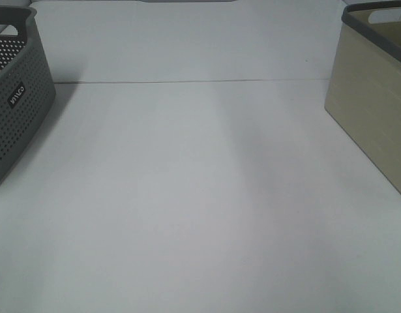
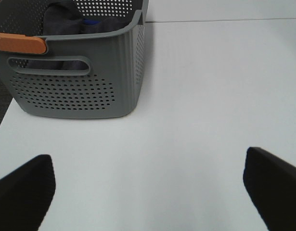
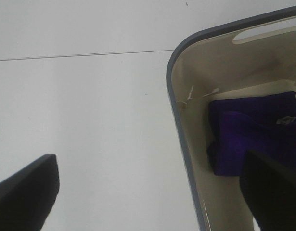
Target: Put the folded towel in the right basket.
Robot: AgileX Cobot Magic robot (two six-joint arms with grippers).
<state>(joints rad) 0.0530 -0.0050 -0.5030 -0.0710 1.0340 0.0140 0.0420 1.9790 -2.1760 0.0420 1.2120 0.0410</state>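
towel: folded dark purple cloth towel [image 3: 253,137] lying flat on the floor of the beige plastic basket with a grey rim [image 3: 186,103]
right hand [image 3: 152,190]: spread wide, empty, above that basket's rim
left hand [image 2: 150,185]: spread wide, empty, over the white surface [image 1: 200,195], facing the grey perforated plastic basket [image 2: 80,94]

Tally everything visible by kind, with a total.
Baskets: 2, the grey basket and the beige basket
Folded towels: 1, the purple towel inside the beige basket
Dark cloth items: 1, in the grey basket
Total: 4
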